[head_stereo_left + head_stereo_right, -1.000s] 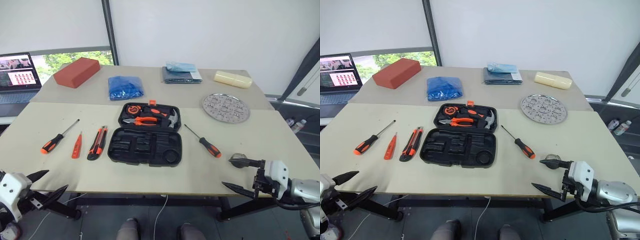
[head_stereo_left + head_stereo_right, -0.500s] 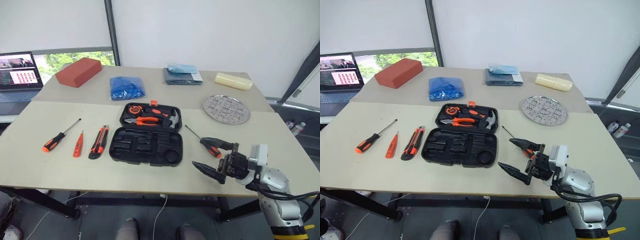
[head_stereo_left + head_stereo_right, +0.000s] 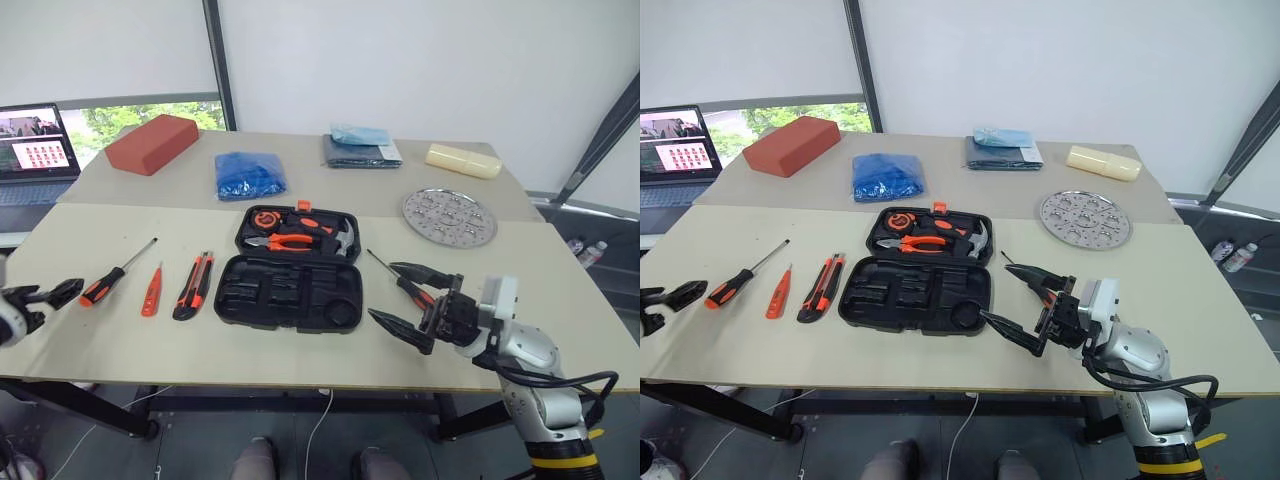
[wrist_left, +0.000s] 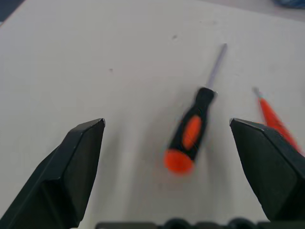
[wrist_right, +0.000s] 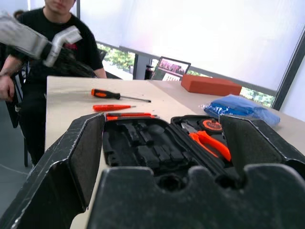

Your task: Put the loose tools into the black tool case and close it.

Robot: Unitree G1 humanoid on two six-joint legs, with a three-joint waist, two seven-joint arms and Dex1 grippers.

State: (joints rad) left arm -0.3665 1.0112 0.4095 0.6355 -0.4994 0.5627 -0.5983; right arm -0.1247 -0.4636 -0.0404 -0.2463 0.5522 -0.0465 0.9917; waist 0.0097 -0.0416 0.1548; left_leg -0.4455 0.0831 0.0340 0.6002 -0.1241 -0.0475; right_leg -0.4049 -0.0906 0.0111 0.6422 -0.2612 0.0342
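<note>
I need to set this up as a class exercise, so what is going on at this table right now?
A two-armed robot is about to pack loose tools into the open black tool case. Nothing is held: the left gripper is open, facing the far-left screwdriver, and the right gripper is open above the second long screwdriver beside the case. The small orange screwdriver and utility knife lie on the table, untouched. A person sits by the table.

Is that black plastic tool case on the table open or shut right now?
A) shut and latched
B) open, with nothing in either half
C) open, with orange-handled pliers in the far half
C: the black plastic tool case lies open, with orange-handled pliers in its far half.
</note>
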